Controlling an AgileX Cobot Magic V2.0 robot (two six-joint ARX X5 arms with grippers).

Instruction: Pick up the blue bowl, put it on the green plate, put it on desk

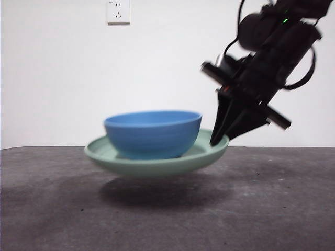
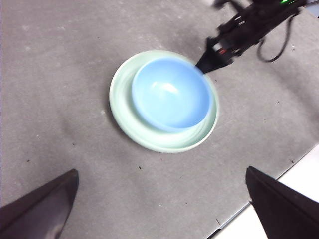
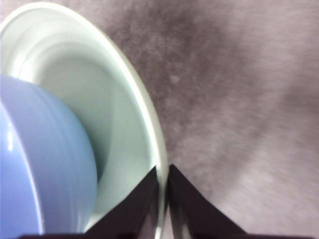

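Observation:
The blue bowl (image 1: 153, 133) (image 2: 171, 93) (image 3: 42, 164) sits inside the green plate (image 1: 157, 161) (image 2: 124, 107) (image 3: 124, 109). The plate hangs a little above the desk (image 1: 167, 214) (image 2: 60, 74), with its shadow beneath it. My right gripper (image 1: 220, 140) (image 2: 203, 65) (image 3: 163, 199) is shut on the plate's rim at the right side in the front view. Its jaws pinch the rim between them. My left gripper (image 2: 159, 209) is open, high above the desk, holding nothing.
A white wall with a socket (image 1: 118, 11) stands behind the desk. In the left wrist view the desk's edge (image 2: 279, 174) cuts across the lower right corner, with a pale floor beyond.

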